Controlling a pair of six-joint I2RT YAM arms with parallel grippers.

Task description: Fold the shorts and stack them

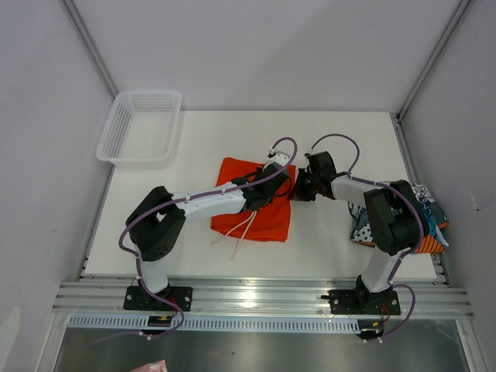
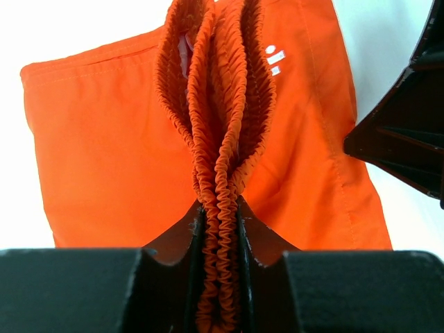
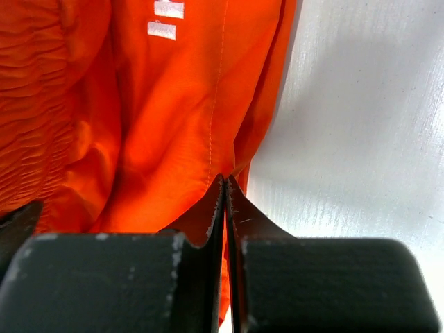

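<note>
We judge the fold of the orange shorts (image 1: 260,217) to be in hand; stacking has not begun.

1. Nearest the arm bases, the printed shorts (image 1: 431,218) lie bunched at the right edge of the worktop (image 1: 333,139), partly behind the right arm and apart from the orange pair.
2. The orange shorts lie mid-worktop, with the white drawstring (image 1: 242,232) trailing off the near hem.
3. The left jaws are clamped on the gathered elastic waistband (image 2: 220,159). The right jaws are pinched together on a thin fold of the orange cloth at its side edge. Both grips sit close together on the right side of the garment.
4. The next move calls for the left arm to lay the waistband down toward the right edge and both grippers to let go, without the two wrists touching.
5. Open worktop lies left of and beyond the garment. The basket (image 1: 141,128) stands at the far left corner, well apart.
</note>
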